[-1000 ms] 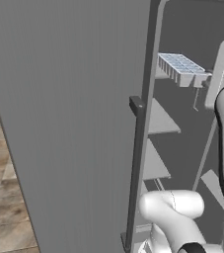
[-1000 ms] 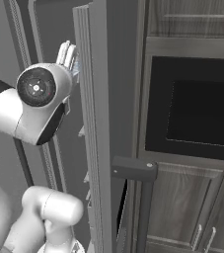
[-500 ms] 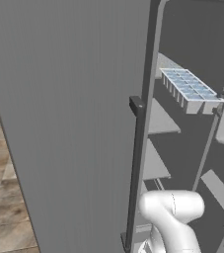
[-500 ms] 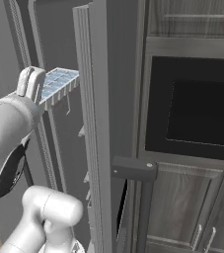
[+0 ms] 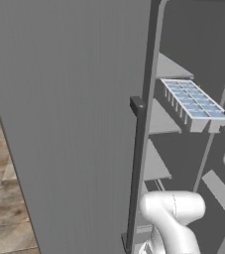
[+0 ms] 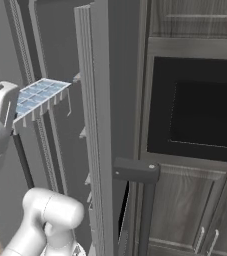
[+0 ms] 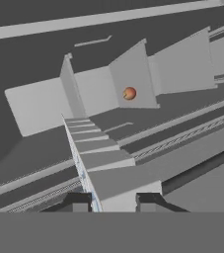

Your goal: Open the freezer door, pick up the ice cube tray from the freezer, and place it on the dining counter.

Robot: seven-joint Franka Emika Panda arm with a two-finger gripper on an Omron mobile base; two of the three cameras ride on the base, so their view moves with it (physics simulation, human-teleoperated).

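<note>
The ice cube tray (image 5: pixel 193 101) is a white tray with pale blue compartments, and it hangs level in the air in front of the freezer (image 5: pixel 198 34). My gripper (image 5: pixel 217 125) is shut on the tray's near end. In the right base view the ice cube tray (image 6: pixel 39 96) sticks out to the right of the gripper (image 6: pixel 14 118). In the hand view the ice cube tray (image 7: pixel 96 158) runs edge-on away from the gripper (image 7: pixel 113 200). The freezer door (image 5: pixel 69 114) stands open at the right, its dark bar handle (image 5: pixel 136 163) on its outer side. The dining counter is out of view.
Pale grey shelves (image 5: pixel 156 163) line the dark freezer interior behind and below the tray. A small orange thing (image 7: pixel 129 93) sits deep inside. A grey panel edge (image 6: pixel 97 140) with a dark handle (image 6: pixel 135 171) stands right of the tray, and a built-in oven (image 6: pixel 200 112) is beyond it.
The tray, held in the gripper, has come out of the freezer toward the base and dropped lower. The arm has swung aside with it. The door has not moved.
</note>
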